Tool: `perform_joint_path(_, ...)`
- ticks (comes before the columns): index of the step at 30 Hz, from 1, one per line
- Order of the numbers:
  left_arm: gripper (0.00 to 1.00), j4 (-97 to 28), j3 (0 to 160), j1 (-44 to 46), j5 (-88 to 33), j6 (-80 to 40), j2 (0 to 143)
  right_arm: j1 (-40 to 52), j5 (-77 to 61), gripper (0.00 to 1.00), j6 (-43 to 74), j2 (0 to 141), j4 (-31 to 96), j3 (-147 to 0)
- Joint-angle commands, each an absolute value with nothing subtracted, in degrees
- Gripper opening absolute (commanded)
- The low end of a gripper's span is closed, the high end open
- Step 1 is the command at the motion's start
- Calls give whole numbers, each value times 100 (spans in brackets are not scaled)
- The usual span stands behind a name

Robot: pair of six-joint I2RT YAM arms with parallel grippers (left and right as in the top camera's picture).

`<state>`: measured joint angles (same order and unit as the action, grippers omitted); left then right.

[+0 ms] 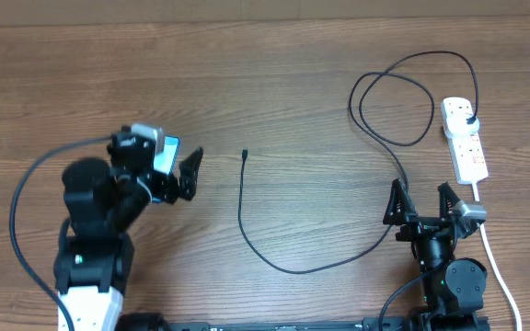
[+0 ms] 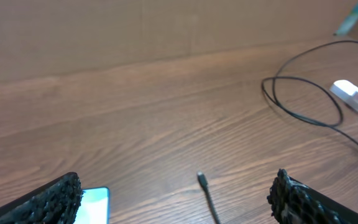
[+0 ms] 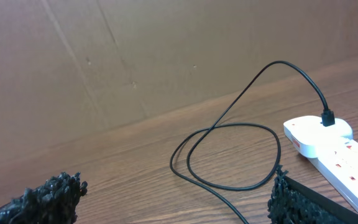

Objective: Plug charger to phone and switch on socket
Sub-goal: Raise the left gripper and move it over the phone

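The phone (image 1: 169,153) lies at the left with its blue screen lit, mostly hidden under my left arm; one corner shows in the left wrist view (image 2: 96,203). My left gripper (image 1: 178,175) (image 2: 176,202) is open and empty, well above the table beside the phone. The charger's connector tip (image 1: 245,154) (image 2: 201,180) lies right of it. The black cable (image 1: 288,268) curves to a loop (image 3: 229,155), and its plug (image 1: 468,118) (image 3: 328,117) sits in the white socket strip (image 1: 467,147) (image 3: 337,152). My right gripper (image 1: 421,200) (image 3: 173,202) is open and empty, over the cable.
The strip's white cord (image 1: 497,262) runs down the right edge past my right arm. A brown cardboard wall (image 3: 166,56) stands behind the wooden table (image 1: 302,83).
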<state>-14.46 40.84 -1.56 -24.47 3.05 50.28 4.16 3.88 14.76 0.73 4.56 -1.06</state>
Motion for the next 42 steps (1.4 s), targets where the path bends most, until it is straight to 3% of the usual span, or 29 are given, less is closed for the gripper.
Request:
perform_joint_path(1, 100, -1909, 4890, -187, -2821, 233, 5568, 438, 440, 100, 1452, 16, 434, -45)
perform_joint_path(9, 100, -3024, 5894, -187, -2814, 259, 6191, 438, 440, 100, 1452, 16, 434, -45)
perform_joint_path(42, 100, -3518, 5922, -185, -2814, 255, 6818, 438, 440, 100, 1452, 16, 434, -45)
